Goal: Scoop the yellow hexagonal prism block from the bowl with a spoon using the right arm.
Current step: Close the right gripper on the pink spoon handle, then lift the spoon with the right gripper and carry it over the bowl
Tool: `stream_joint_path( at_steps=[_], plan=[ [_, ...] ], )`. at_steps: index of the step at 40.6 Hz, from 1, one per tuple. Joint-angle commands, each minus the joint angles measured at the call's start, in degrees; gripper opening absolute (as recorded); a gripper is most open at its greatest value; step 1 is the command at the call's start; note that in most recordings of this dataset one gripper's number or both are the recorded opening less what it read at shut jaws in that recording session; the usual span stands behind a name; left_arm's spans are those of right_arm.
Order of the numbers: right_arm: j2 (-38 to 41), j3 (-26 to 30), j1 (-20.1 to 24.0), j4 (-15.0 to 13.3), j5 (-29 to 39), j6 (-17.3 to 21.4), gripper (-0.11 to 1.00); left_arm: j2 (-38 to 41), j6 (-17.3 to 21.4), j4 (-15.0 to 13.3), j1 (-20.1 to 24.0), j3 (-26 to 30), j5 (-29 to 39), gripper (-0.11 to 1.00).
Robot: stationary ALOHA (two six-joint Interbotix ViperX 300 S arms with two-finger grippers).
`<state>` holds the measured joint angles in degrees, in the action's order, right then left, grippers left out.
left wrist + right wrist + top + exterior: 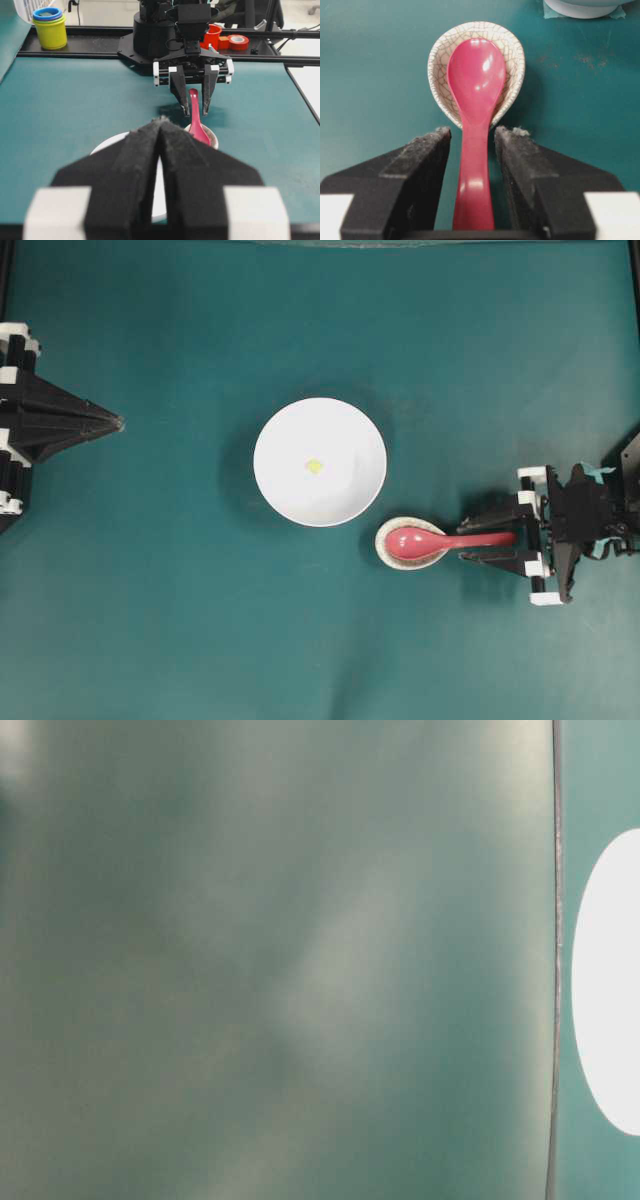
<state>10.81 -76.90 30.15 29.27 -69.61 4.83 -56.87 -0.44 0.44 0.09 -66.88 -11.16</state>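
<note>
The white bowl (285, 480) sits mid-table with the tiny yellow hexagonal block (314, 466) lying inside it. The pink-red spoon (430, 540) rests with its scoop in a small speckled cream dish (384, 536) just right of the bowl, handle pointing right. My right gripper (466, 540) is open and straddles the handle, with a gap on each side in the right wrist view (472, 131); the spoon (475, 75) lies untouched there. My left gripper (118, 422) is shut and empty, far left of the bowl. From the left wrist view (160, 121), the bowl (107, 145) is mostly hidden.
Behind the right arm's base, past the table's far rail, stand stacked yellow and blue cups (50, 27) and red tape rolls (237, 41). The bowl's base edge (580, 7) shows at the top of the right wrist view. The table-level view is mostly a green blur, with part of the white bowl clear at its right edge.
</note>
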Motion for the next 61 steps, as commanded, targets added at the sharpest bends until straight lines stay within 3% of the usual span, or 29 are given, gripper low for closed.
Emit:
stream_joint_path(
  at_steps=[1, 7, 12, 29, 41, 52, 61],
  plan=[
    [-0.5, 0.4, 0.3, 0.1, -0.6, 0.1, 0.49, 0.5, 0.1, 0.2, 0.1, 1.0, -0.4, 0.0],
    [-0.5, 0.6, 0.3, 0.1, -0.6, 0.1, 0.42, 0.5, 0.1, 0.2, 0.1, 1.0, -0.4, 0.0],
    [-1.1, 1.0, 0.3, 0.1, -0.6, 0.0, 0.22, 0.5, 0.1, 0.2, 0.0, 1.0, -0.4, 0.0],
    [-12.5, 1.1, -1.1, 0.1, 4.4, -2.9, 0.22, 0.4, 0.1, 0.2, 0.0, 1.0, 0.3, 0.0],
    [-23.8, 4.3, -5.2, 0.1, 19.9, -9.0, 0.22, 0.3, 0.1, 0.2, 0.0, 1.1, 2.2, 0.0],
    [-32.0, 10.8, -11.9, 0.1, 38.0, -15.7, 0.22, -0.3, 0.1, 0.2, 0.0, 1.2, 3.0, 0.0],
    [-34.8, 17.3, -18.0, 0.0, 52.5, -19.0, 0.22, -0.4, 0.7, 0.2, 0.0, 1.2, 3.1, 0.0]
  ],
)
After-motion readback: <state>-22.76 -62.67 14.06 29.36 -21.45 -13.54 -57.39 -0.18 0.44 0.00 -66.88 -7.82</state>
